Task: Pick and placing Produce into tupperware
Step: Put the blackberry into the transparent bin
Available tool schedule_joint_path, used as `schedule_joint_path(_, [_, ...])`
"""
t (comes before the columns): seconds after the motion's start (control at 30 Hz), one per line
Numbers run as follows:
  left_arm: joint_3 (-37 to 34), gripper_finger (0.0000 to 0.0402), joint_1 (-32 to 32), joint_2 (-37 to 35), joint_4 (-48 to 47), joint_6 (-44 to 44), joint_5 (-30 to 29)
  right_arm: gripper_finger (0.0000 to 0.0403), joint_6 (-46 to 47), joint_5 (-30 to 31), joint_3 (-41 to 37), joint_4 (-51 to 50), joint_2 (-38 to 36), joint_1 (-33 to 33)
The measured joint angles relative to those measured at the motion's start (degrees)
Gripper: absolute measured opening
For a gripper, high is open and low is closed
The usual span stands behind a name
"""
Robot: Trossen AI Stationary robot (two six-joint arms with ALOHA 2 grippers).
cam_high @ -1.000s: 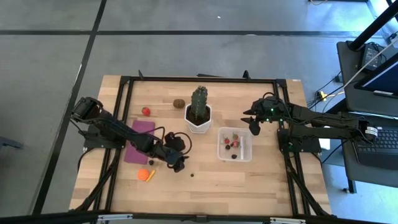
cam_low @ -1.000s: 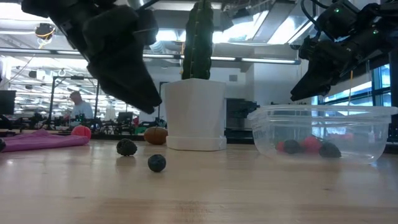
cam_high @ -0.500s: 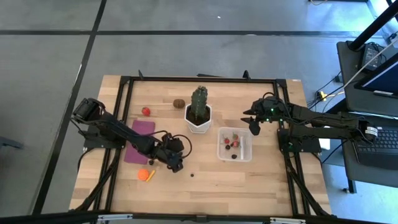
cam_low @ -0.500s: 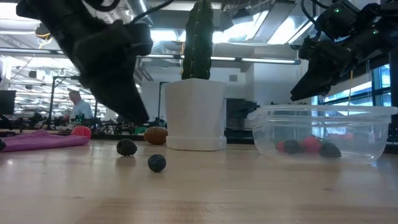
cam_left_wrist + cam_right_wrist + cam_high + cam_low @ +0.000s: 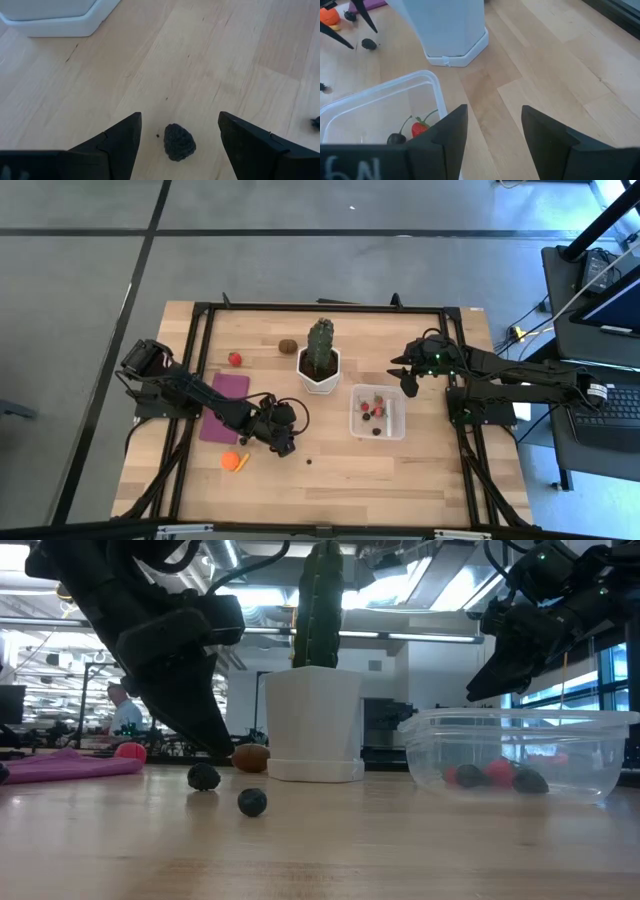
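1. High view: the left gripper (image 5: 283,442) sits low over the wooden table (image 5: 430,470), at about 7 o'clock from the white cactus pot (image 5: 319,374). A purple mat (image 5: 226,408) lies just beside the arm, with an orange piece (image 5: 234,461) at 6 o'clock from the mat. A red piece (image 5: 234,359) and a brown oval (image 5: 288,346) lie near the far edge. The clear tupperware (image 5: 377,412) sits at 4 o'clock from the pot, holding several small red and dark pieces. The right gripper (image 5: 408,383) hangs just off the box's 1 o'clock corner.

2. Low view: the left gripper's fingers (image 5: 205,730) reach down close above a dark berry (image 5: 204,777); a second dark berry (image 5: 252,802) lies nearer the camera. The right gripper (image 5: 485,680) hangs above the tupperware's rim (image 5: 520,718).

3. Left wrist view: the fingers (image 5: 117,142) stand apart, with the dark berry (image 5: 179,142) on the table between them, touched by neither.

4. Right wrist view: the fingers (image 5: 447,132) stand apart and hold nothing; the tupperware's corner (image 5: 432,80) shows with a red piece (image 5: 421,126) inside, and the pot (image 5: 445,30) is beyond it.
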Motion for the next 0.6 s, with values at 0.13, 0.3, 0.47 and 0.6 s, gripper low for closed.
schedule_joint_path(0.13, [0.0, 0.0255, 0.0, 0.0, 0.0, 0.0, 0.0, 0.0188, 0.0, 0.0, 0.0, 0.0, 0.0, 0.0])
schedule_joint_path(0.3, [0.0, 0.0255, 0.0, 0.0, -0.1, 0.0, 0.0, 0.0188, 0.0, 0.0, 0.0, 0.0, 0.0, 0.0])
schedule_joint_path(0.47, [0.0, 0.0255, 0.0, 0.4, -1.4, -1.0, 0.0, 0.0188, 0.0, 0.0, 0.0, 0.0, 0.0, 0.0])
schedule_joint_path(0.6, [0.0, 0.0255, 0.0, 1.7, -0.8, -1.3, 0.3, 0.0188, 0.0, 0.0, 0.0, 0.0, 0.0, 0.0])
